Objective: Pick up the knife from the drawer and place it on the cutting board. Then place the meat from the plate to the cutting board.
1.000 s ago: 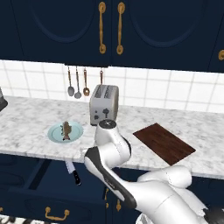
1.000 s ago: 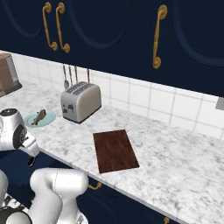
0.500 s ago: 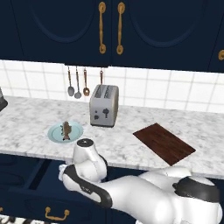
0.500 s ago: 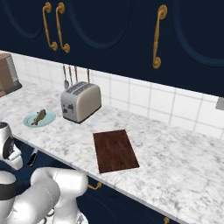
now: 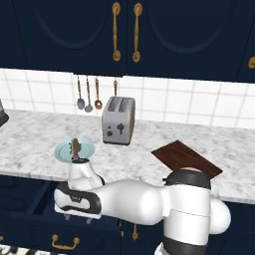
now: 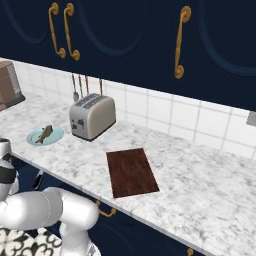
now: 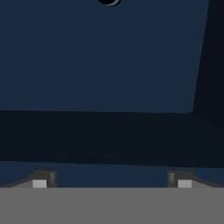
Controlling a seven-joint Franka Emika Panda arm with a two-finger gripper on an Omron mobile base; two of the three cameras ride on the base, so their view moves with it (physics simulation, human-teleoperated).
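The navy drawer (image 5: pixel 31 225) stands pulled out below the counter at lower left. My arm bends down into it, and the hand covers the knife in the left base view. In the right base view a slim black knife handle (image 6: pixel 38 179) shows beside my wrist. In the hand view my gripper (image 7: pixel 111 183) is open, its fingertips (image 7: pixel 39 183) wide apart, facing the plain drawer wall (image 7: pixel 109 65) with nothing between them. The brown meat (image 5: pixel 75 147) (image 6: pixel 45 132) lies on the pale blue-green plate (image 5: pixel 63 152) (image 6: pixel 56 135). The dark wooden cutting board (image 5: pixel 187 160) (image 6: pixel 131 171) is bare.
A silver toaster (image 5: pixel 118 119) (image 6: pixel 92 116) stands between plate and board, at the back. Spoons and ladles (image 5: pixel 88 93) hang on the tiled wall. A brown and grey appliance sits at far left. Cabinet doors with brass handles (image 5: pixel 116 31) hang overhead.
The arm has swung left and down from above the counter edge into the open drawer, and now hides the knife in the left base view. The jaws stayed open.
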